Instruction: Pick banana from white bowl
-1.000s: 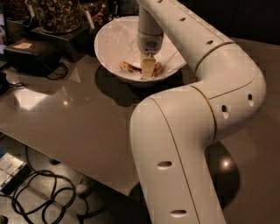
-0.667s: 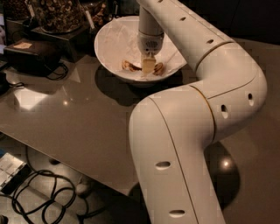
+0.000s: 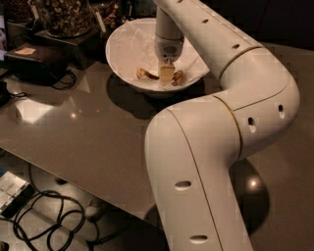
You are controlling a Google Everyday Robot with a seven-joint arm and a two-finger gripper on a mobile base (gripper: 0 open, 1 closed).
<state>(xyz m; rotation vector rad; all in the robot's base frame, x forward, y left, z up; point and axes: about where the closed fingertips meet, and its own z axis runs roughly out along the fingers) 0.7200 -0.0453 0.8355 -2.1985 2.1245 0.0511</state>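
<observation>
1. My end effector [image 3: 167, 73] hung straight down inside the white bowl [image 3: 122, 49], with its tip at the bowl's bottom, over the middle of the banana [image 3: 145, 74]. It was closed, but I could not tell whether it was pinching the fruit.
2. The banana lay in the bottom of the bowl on a lining of crumpled white paper [image 3: 140, 41]. Its long axis ran roughly left to right across the view. A brown-blotched end showed on each side of my end effector, and its middle was hidden behind the tip.
3. The bowl stood on the glossy grey-brown counter [image 3: 88, 132], toward the far side. My arm [image 3: 230, 117] rose from the near right, bent at a thick elbow and reached back over the bowl's rim.
4. At the back, left of the bowl, glass jars [image 3: 64, 14] filled with nuts stood on a dark stand, and a black box [image 3: 34, 61] sat just beside them on the counter.
5. Below the counter's near edge, black cables [image 3: 44, 220] lay looped on the floor.
</observation>
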